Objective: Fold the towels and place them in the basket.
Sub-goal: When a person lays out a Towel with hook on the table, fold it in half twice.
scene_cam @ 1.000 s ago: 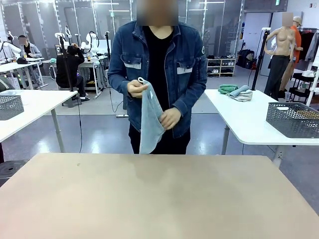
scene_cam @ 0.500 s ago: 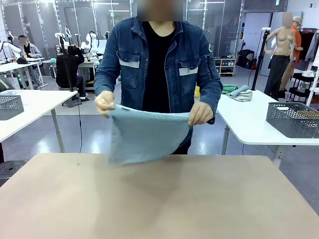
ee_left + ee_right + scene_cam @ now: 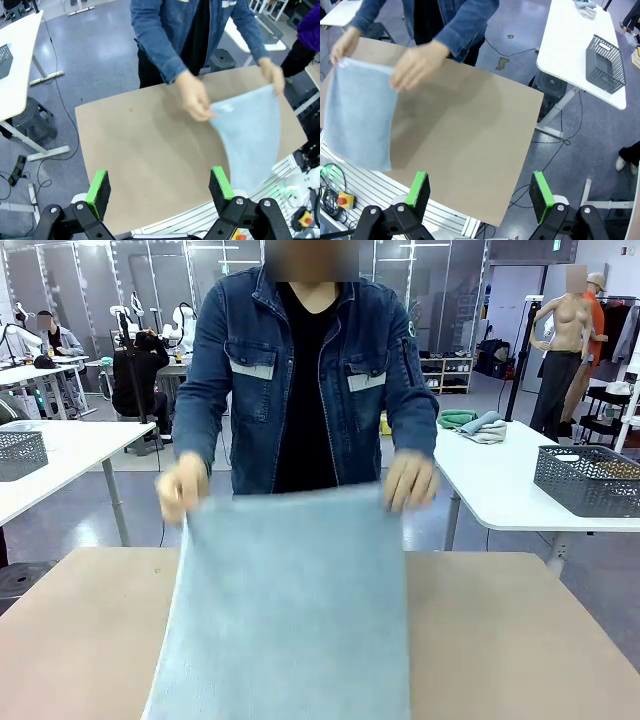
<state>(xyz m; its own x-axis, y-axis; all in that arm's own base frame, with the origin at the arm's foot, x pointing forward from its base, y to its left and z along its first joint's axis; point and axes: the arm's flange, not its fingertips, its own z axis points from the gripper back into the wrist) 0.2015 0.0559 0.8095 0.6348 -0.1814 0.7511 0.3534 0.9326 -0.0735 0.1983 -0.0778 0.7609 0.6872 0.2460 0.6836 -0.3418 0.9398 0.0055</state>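
A person at the far side holds a pale blue-grey towel (image 3: 290, 620) by its two top corners, one hand (image 3: 183, 488) at each, spread wide over the tan table (image 3: 520, 640). The towel (image 3: 252, 135) hangs toward the table's near edge in the left wrist view, and the towel (image 3: 360, 110) appears at the left in the right wrist view. My left gripper (image 3: 160, 184) is open and high above the table, with nothing between its fingers. My right gripper (image 3: 480, 189) is likewise open, empty, and well clear of the cloth. A dark grey mesh basket (image 3: 590, 480) stands on the white side table at the right.
A small pile of cloths (image 3: 475, 423) lies on the white side table (image 3: 500, 490) to the right. Another mesh basket (image 3: 20, 453) sits on a white table at the left. The basket (image 3: 605, 62) and side table lie beyond the tan table's right edge.
The person has opened the towel from a bunched hold at the chest, spread it wide with both hands, and swung it out over the table toward me. Both grippers stayed open.
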